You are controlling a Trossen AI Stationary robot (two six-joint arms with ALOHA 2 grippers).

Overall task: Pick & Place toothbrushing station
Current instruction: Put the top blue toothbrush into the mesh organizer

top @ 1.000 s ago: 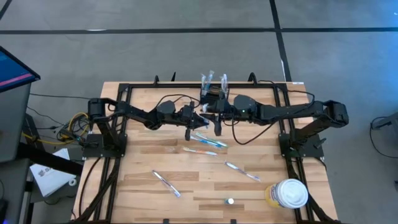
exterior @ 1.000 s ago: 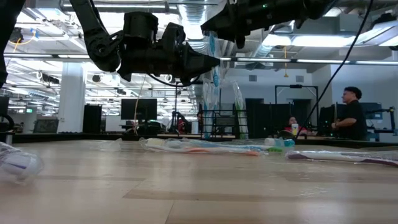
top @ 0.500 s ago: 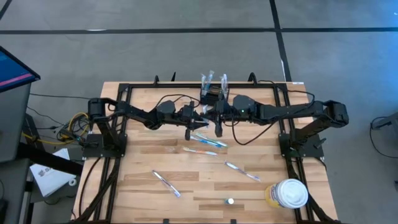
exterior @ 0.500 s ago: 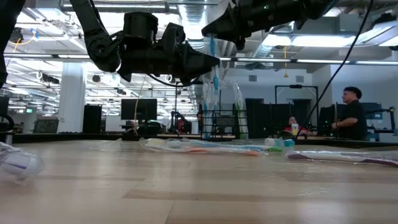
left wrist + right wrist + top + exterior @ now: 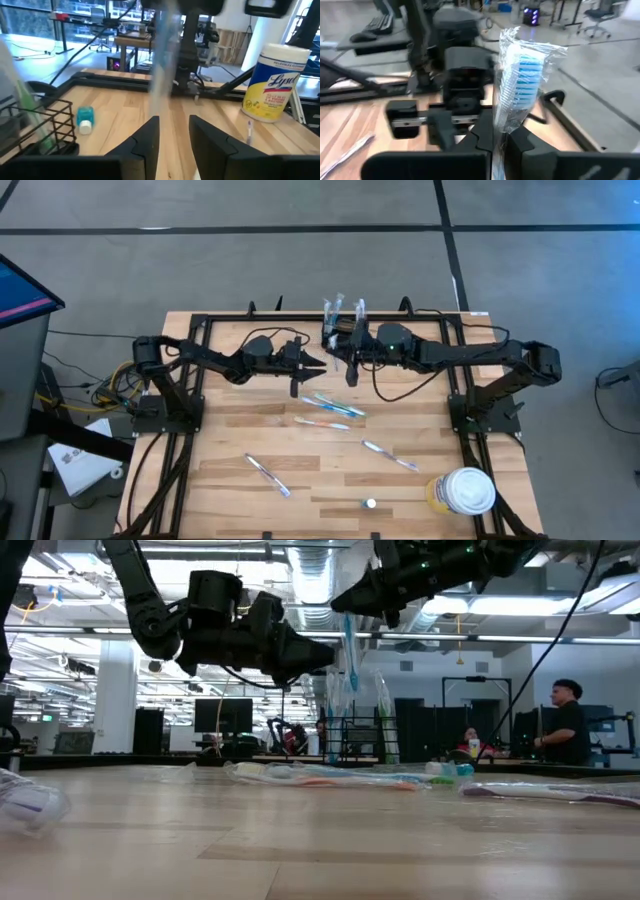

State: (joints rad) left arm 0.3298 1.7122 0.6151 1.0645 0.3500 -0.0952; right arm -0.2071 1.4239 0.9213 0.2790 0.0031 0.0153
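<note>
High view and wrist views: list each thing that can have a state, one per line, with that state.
Right gripper: shut on the wrapped toothbrush, held above the table.
Wrapped toothbrush: upright in its clear wrapper, bristles up.
Left gripper: open, holding nothing.
Toothbrushing station: upright on the table, wrapped brushes standing inside.
Wipes tub: upright, lid on.
Loose toothbrushes: lying flat.

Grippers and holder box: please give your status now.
Right gripper shut on a wrapped toothbrush, in the air beside the holder box. Left gripper open, empty. Nothing in the way.
</note>
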